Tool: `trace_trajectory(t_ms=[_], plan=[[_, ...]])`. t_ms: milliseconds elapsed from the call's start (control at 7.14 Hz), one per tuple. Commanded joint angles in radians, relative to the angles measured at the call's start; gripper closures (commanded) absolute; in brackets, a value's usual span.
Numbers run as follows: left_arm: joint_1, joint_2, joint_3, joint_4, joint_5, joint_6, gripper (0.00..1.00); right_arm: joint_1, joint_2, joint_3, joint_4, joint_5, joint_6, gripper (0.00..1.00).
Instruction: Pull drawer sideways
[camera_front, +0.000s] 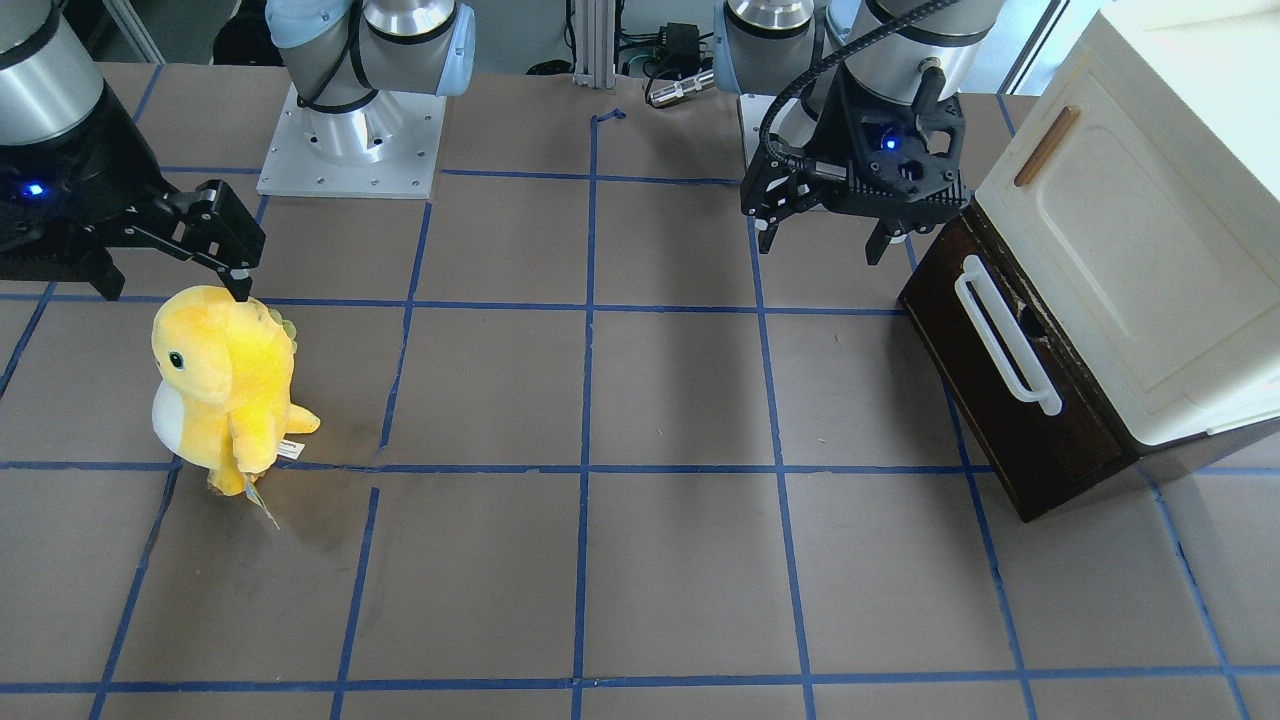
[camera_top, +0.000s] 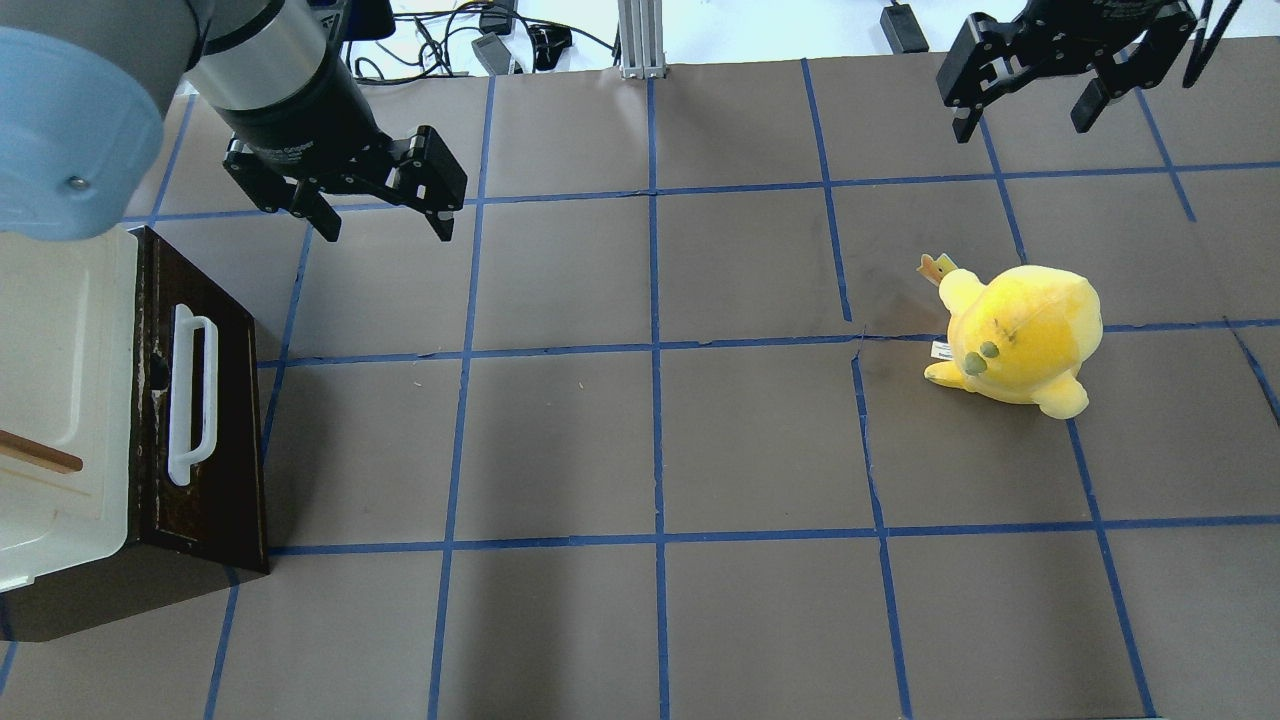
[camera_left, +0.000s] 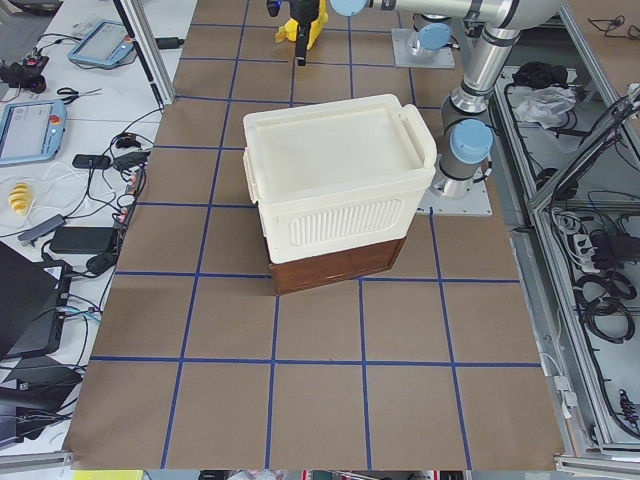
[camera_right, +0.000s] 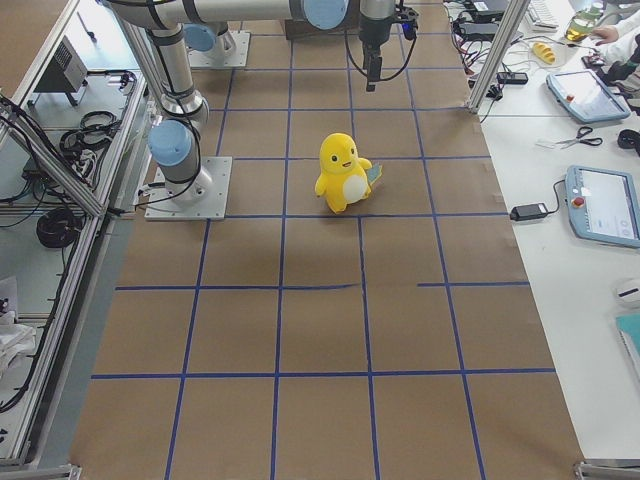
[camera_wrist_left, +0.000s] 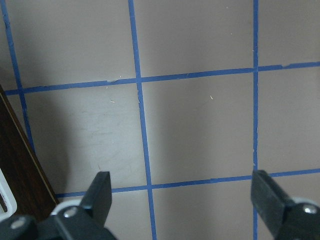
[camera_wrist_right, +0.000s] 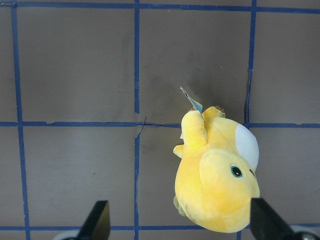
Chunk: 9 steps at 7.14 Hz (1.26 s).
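The drawer (camera_front: 1010, 440) has a dark brown front with a long white bar handle (camera_front: 1005, 335) and sits pushed in under the cream cabinet (camera_front: 1130, 260). It also shows in the overhead view (camera_top: 225, 450) and at the left edge of the left wrist view (camera_wrist_left: 17, 170). My left gripper (camera_front: 822, 245) is open and empty. It hovers over the table just beyond one end of the drawer front, apart from the handle (camera_top: 190, 395). My right gripper (camera_top: 1022, 125) is open and empty on the table's other side.
A yellow plush toy (camera_front: 225, 385) stands under my right gripper and shows in the right wrist view (camera_wrist_right: 215, 185). The cabinet door has a small brown wooden handle (camera_front: 1047, 146). The brown table has a blue tape grid (camera_top: 655, 350).
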<state>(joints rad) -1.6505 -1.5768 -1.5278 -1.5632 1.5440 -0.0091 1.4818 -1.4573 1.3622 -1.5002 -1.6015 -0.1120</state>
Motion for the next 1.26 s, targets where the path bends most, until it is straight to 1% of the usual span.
trace_trajectory(t_ms=[0, 1120], plan=[[0.000, 0.001, 0.000, 0.000, 0.002, -0.002, 0.00, 0.000, 0.000, 0.000, 0.000, 0.000, 0.000, 0.00], [0.001, 0.012, 0.000, 0.002, -0.010, -0.003, 0.00, 0.000, 0.000, 0.000, 0.000, 0.000, 0.000, 0.00]])
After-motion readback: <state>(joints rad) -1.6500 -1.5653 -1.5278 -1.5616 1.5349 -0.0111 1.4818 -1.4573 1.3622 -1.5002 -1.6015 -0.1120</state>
